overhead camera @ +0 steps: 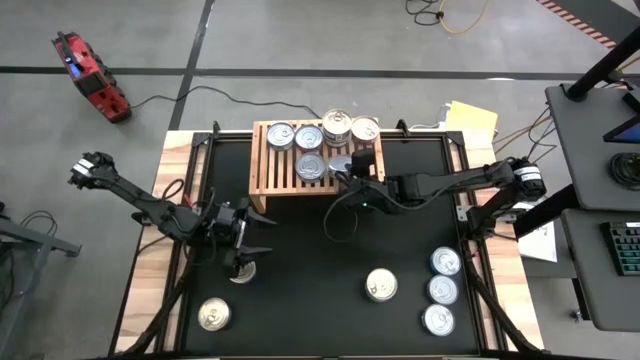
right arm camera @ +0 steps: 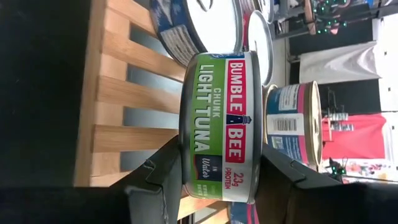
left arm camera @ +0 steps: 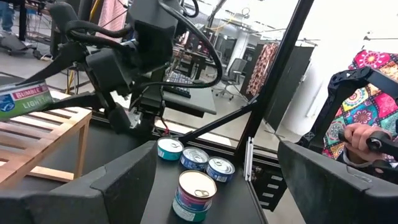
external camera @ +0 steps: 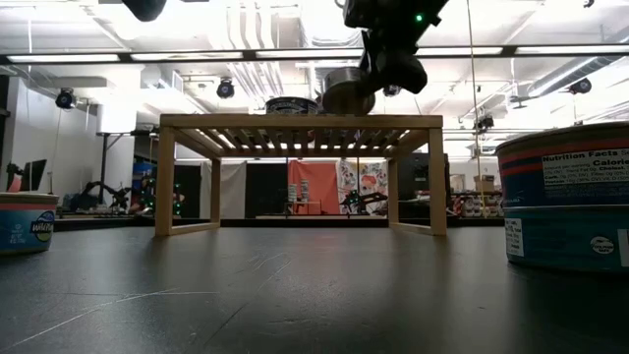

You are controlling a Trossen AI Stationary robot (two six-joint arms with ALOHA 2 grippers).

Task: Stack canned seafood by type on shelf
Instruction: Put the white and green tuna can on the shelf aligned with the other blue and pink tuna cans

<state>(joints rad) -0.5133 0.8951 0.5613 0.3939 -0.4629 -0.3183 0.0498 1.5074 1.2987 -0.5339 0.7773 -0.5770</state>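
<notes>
- Nearest the low camera, a stack of two tins stands on the black mat [overhead camera: 310, 250] at the picture's right edge, with another tin [external camera: 25, 221] at its left edge; open mat runs between them up to the shelf [external camera: 300, 123].
- The right gripper [right arm camera: 211, 168] is clamped on a green-labelled Bumble Bee tuna tin [right arm camera: 221, 124], one finger on each flat face, the tin roughly upright between them.
- That tin hangs above the slatted top of the shelf, near its front right corner; whether it touches the slats I cannot tell.
- Just beyond the held tin, more tins [overhead camera: 310, 135] sit on the shelf top, and two [overhead camera: 350, 127] crowd its far right edge.
- The near left corner of the shelf's slats is bare.
- Farther from the right gripper, toward the mat's near right edge, three tins [overhead camera: 440, 290] stand in a row, and a stack of two tins stands beside them.
- The left gripper [overhead camera: 245, 258] hovers with fingers spread wide and nothing between them, over a tin [overhead camera: 243, 270] left of the mat's middle.
- One more tin [overhead camera: 213, 315] lies near the mat's near left corner.
</notes>
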